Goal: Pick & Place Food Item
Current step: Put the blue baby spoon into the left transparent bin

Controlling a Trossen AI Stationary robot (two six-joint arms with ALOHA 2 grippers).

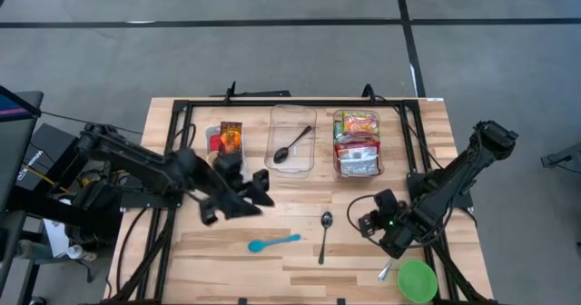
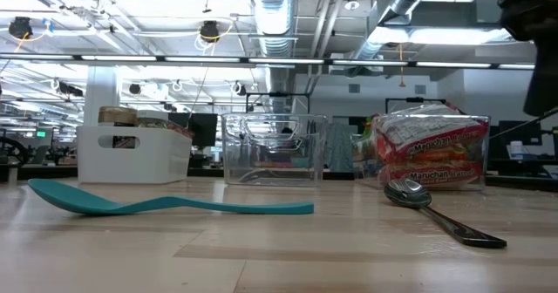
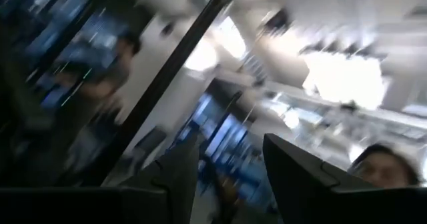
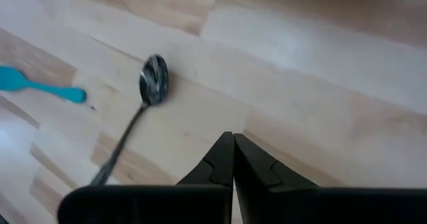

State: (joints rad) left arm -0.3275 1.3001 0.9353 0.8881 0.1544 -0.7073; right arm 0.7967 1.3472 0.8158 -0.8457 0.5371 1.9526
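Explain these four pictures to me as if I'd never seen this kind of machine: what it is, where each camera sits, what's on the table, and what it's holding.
This is a robot with two dark arms at a wooden table. One camera looks straight down, one sits at table-top height, and one rides on each wrist.

At the back stand three bins: a white bin with snack packets, a clear bin holding a black spoon, and a clear bin of noodle packs. In front lie a teal spoon, a metal spoon and a green bowl.

The left gripper hangs in front of the white bin, fingers parted; its blurred camera shows nothing between them. The right gripper is shut and empty near the metal spoon.
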